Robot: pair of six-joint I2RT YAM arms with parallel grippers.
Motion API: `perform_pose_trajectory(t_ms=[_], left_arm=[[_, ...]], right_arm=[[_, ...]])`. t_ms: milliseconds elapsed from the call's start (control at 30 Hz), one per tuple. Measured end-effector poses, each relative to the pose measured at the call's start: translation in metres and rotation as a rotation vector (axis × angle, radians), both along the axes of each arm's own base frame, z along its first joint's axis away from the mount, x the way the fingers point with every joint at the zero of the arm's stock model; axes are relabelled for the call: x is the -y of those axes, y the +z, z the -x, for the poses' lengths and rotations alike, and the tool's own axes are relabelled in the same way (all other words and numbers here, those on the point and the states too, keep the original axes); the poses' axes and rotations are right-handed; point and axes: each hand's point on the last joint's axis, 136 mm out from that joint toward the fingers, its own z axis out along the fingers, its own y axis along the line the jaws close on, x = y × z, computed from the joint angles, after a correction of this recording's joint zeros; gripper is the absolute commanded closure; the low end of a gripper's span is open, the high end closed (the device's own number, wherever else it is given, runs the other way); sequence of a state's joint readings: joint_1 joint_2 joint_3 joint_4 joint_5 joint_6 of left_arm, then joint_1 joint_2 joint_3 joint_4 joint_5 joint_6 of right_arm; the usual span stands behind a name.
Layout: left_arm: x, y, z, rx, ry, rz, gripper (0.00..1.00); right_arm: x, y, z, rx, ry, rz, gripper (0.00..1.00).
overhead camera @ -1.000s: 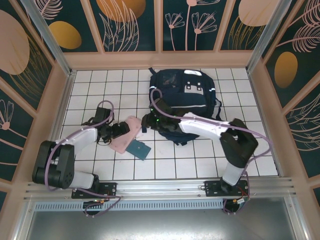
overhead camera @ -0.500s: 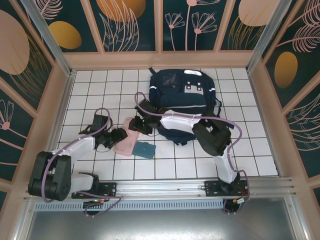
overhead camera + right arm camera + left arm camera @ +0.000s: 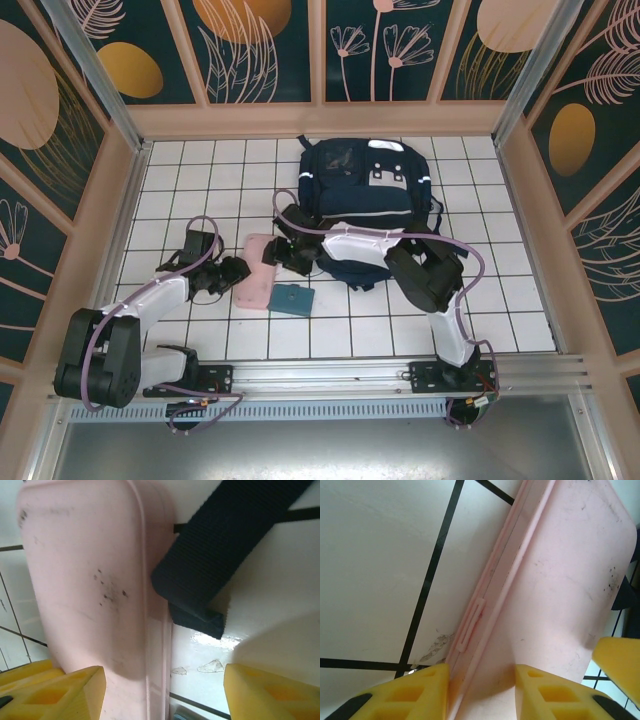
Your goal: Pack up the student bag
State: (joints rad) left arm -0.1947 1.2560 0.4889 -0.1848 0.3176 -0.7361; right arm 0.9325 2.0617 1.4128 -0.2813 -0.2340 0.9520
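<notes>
Two tools meet at a pink case point(image 3: 256, 283) lying on the tiled bench point(image 3: 180, 180), at 8 o'clock from the student bag point(image 3: 365, 190), which rests at the bench's 12 o'clock. The left tool point(image 3: 481, 676) straddles the case's long edge; whether it grips, I cannot tell. The right tool point(image 3: 164, 680) is spread wide over the case and a dark strap point(image 3: 225, 545).

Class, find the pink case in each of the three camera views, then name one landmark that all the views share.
Top external: the pink case lies left of centre, just left of the student bag.
Left wrist: it runs from bottom centre to the upper right.
Right wrist: it takes up the left half.
Shared landmark: the white tiled table with dark grout lines, under the case in every view.
</notes>
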Motion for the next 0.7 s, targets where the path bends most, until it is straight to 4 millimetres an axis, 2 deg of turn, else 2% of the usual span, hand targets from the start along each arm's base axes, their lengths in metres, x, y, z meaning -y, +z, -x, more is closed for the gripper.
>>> perform_pose_trajectory(t_ms=[200, 367, 467, 700], left_arm=[[0.0, 0.001, -0.003, 0.011, 0.01, 0.008, 0.71], [0.0, 0.001, -0.004, 0.013, 0.019, 0.011, 0.74], [0.0, 0.001, -0.004, 0.017, 0.022, 0.014, 0.76], [0.002, 0.0, -0.006, 0.052, 0.021, 0.032, 0.8]], right_arm=[[-0.011, 0.005, 0.006, -0.025, 0.036, -0.04, 0.37], [-0.017, -0.001, 0.009, -0.051, 0.055, -0.052, 0.37], [-0.019, -0.007, 0.011, -0.071, 0.068, -0.053, 0.42], [-0.026, -0.004, 0.011, -0.059, 0.121, -0.096, 0.47]])
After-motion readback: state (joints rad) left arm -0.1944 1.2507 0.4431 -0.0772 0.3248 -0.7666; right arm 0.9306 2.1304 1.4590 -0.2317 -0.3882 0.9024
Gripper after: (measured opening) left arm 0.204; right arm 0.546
